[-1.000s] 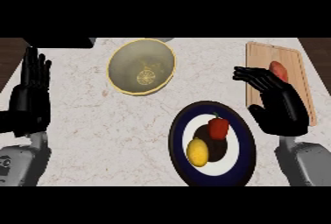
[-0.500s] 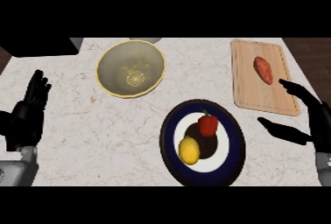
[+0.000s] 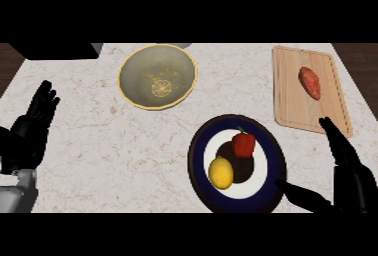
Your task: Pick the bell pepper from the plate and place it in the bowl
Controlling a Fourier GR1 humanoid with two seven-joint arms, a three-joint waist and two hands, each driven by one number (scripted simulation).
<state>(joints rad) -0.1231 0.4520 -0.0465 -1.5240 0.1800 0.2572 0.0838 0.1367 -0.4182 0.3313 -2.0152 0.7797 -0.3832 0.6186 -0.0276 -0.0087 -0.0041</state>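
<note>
Since half a second ago our right hand (image 3: 347, 175) has slid lower and closer to the plate (image 3: 272, 145), its thumb now at the plate's lower right rim, fingers (image 3: 334, 137) straight and apart, holding nothing. Our left hand (image 3: 29, 131) stays at the left edge, fingers up and apart, resting. We can read no labels or writing anywhere. The pepper (image 3: 244, 144) is still on the dark-rimmed plate, red, upright, just above and right of the lemon (image 3: 221, 172), and our right hand is not touching it. The yellow bowl (image 3: 158, 76) sits well apart at upper left on the pale surface (image 3: 103, 150); only a pattern shows on its bottom. A board (image 3: 291, 100) at upper right carries a sweet potato (image 3: 311, 83).
</note>
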